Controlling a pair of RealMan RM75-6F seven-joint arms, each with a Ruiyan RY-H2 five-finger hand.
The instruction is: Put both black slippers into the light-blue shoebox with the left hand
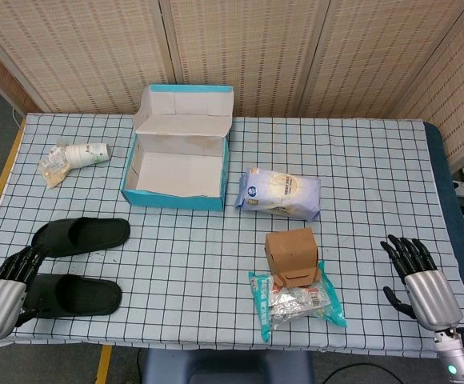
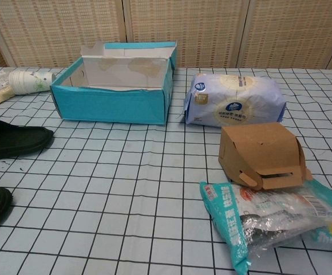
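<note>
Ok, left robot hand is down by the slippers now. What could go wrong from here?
1. The two black slippers lie close together, so the left robot hand, at their toe ends, may nudge one while gripping the other.
2. The light-blue shoebox has raised walls; a low carry could catch the rim.
3. The paper cup beside the box could get knocked.

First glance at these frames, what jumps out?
The open light-blue cardboard shoebox at the table's far left-centre, lid flipped back and nothing in it. Then the two black rubber slippers lying side by side at the near-left edge, with the left hand at their toe ends. The right hand is held open above the checked cloth, far right.
</note>
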